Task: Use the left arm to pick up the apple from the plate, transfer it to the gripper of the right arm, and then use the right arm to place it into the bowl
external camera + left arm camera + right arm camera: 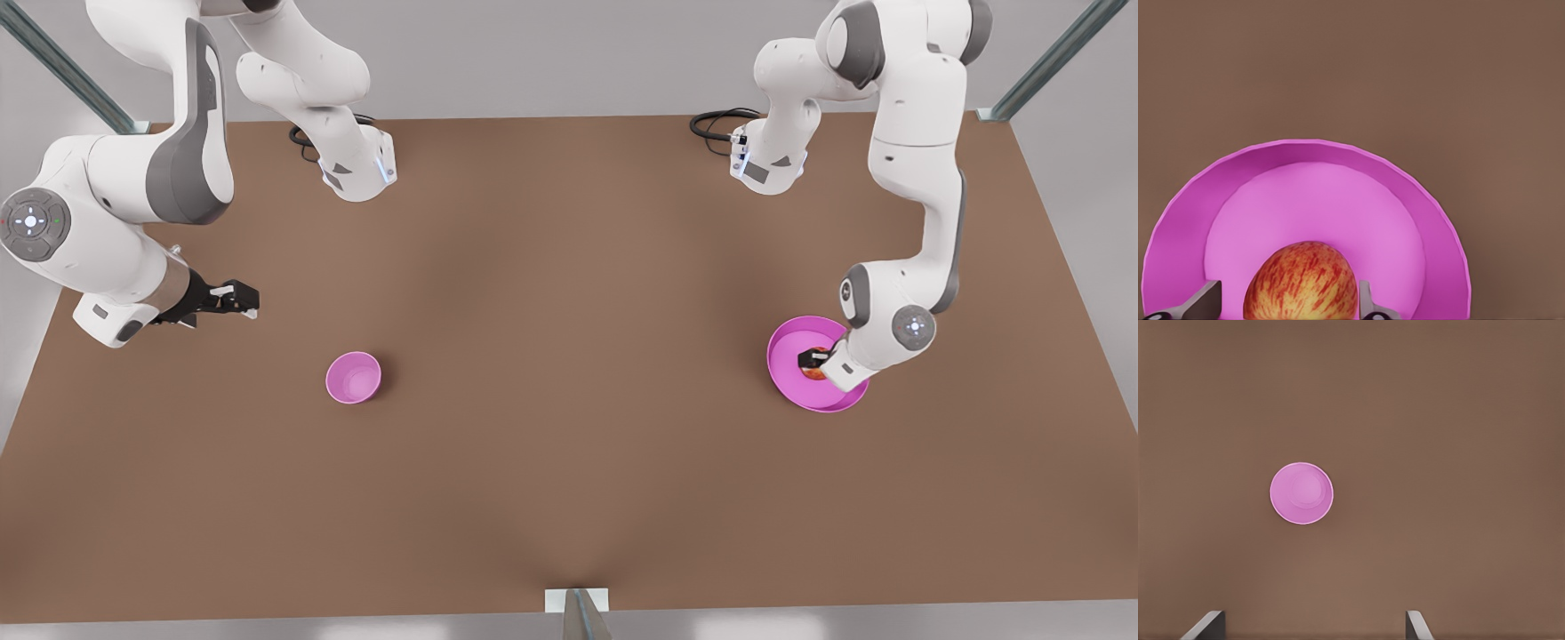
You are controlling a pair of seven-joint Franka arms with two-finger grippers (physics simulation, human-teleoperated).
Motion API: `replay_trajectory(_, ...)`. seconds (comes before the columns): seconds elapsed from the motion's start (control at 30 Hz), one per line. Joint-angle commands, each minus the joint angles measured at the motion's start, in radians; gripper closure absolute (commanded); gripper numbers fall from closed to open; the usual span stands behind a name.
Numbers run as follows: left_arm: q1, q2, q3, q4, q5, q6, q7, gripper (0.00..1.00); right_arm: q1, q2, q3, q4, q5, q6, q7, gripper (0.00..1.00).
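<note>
One apple [1301,283] sits in the one plate [787,356] between the left gripper's [813,363] spread fingers; at nine o'clock the one bowl [353,377] holds nothing, the right gripper [233,298] waiting agape.

The front view looks steeply down on the whole brown tabletop [569,444] from its near edge, both arm bases at twelve o'clock. The left wrist view sits close above the wide shallow magenta plate [1178,233], which the front view has at four o'clock. The right wrist view looks down from higher at the small deep pink-violet bowl [1301,493], the front view's eight o'clock.
</note>
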Motion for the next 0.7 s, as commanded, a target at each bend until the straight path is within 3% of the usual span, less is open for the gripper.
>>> replay_trajectory(0.0, 0.000, 0.004, 0.000, -0.004, 0.002, 0.023, 0.046, 0.00, 0.000, -0.001, 0.000, 0.000, 0.001, -0.001, -0.005, 0.00)
replay_trajectory(0.67, -0.005, 0.034, 0.000, -0.018, -0.002, 0.020, 0.043, 0.00, 0.002, 0.007, 0.001, 0.000, 0.001, 0.002, -0.005, 0.00)
